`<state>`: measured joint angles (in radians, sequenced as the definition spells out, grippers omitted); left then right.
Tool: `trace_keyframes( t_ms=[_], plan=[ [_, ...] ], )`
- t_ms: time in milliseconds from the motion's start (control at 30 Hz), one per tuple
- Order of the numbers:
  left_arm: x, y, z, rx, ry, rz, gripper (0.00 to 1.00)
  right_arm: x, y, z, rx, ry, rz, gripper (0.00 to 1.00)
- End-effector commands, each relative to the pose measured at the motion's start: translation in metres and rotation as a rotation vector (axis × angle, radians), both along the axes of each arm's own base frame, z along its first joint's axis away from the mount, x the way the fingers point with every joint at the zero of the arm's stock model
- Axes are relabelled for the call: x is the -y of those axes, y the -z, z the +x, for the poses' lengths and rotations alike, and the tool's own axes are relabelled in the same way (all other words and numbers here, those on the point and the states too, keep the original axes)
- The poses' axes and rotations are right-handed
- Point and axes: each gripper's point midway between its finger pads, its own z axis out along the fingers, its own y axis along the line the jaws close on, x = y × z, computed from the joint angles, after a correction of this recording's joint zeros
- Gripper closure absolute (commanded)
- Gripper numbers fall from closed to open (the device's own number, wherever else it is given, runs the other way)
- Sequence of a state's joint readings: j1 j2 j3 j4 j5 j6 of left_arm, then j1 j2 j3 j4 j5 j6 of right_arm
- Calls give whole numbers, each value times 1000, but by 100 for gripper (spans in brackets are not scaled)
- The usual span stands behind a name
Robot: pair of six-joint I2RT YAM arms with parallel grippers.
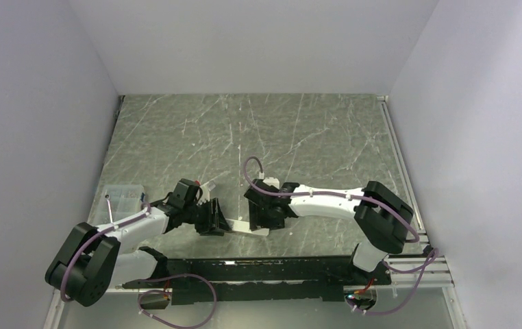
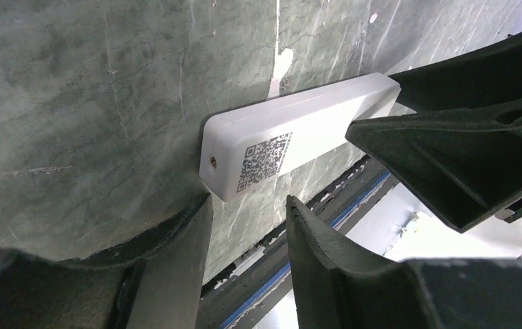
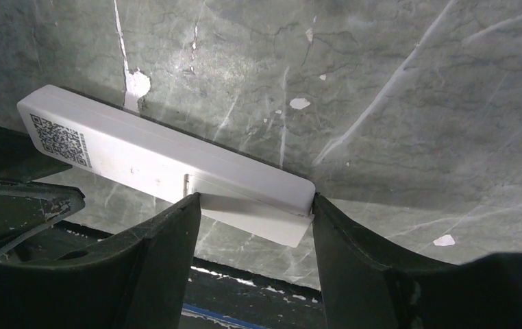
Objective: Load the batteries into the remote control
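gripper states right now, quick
left gripper: open, holding nothing, just short of the remote control
right gripper: open, straddling its other end, not gripping

remote control [image 2: 299,130] white, black qr code [image 2: 264,161] near one end. table [image 1: 279,130] dark grey-green marble w/ white veins & chips. left gripper [image 2: 248,201] & right gripper [image 3: 255,202] black. arms [image 1: 327,200] white w/ black joints, cables [image 1: 251,168] purple. walls [image 1: 258,41] pale grey.

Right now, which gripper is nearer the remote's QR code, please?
Left: the left gripper faces the QR code; the right gripper straddles the other end of the remote control.
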<state>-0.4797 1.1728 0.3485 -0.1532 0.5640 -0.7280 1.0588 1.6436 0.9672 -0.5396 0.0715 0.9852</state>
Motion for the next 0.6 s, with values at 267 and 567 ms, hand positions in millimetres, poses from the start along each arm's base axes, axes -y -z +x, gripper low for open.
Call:
trace_keyframes(
  t_ms=[267,567],
  plan=[
    [-1,-14,-2,23,3,-5,46,22,3,-20,-11,44,-58,35],
    [-1,-15,1,26,-7,4,42,24,-4,-17,15,63,-47,34]
  ],
)
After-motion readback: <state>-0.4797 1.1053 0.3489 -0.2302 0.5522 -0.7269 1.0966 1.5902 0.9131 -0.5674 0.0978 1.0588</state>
